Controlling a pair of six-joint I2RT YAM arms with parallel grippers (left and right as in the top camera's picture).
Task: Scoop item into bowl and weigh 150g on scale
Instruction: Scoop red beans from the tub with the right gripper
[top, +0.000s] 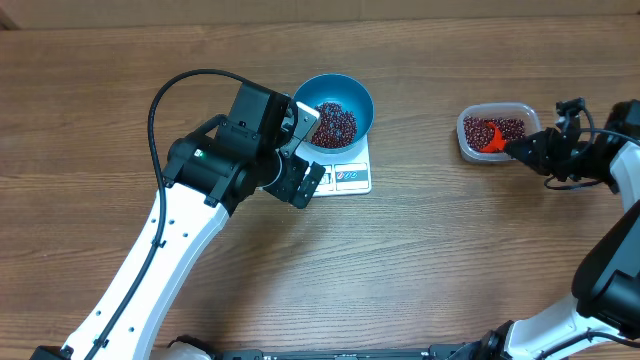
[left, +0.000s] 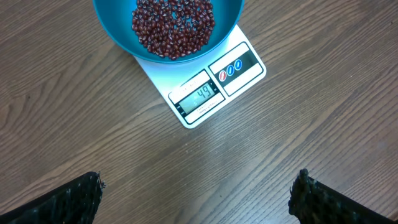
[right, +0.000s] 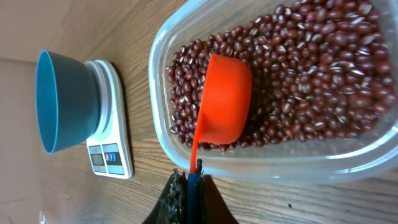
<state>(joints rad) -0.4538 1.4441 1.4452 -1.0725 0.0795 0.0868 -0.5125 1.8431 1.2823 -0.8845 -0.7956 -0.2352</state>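
- The right gripper (right: 189, 186) pinches the orange scoop (right: 224, 99) by its thin handle.
- The scoop rests on the beans (right: 311, 81), by the clear tub's (right: 280, 167) near wall.
- The blue bowl (right: 65, 102) sits on the white scale (right: 115, 149).

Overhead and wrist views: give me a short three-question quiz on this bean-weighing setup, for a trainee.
1. True or false: the round bright blue bowl stands on the small white rectangular kitchen scale.
2. What does the right gripper grip? A) the handle of the orange-red plastic scoop; B) the bowl's rim; C) nothing.
3. Fill in: the scoop's cup rests on dark red-brown beans inside the clear plastic ___.
Key: 1 true; 2 A; 3 tub.
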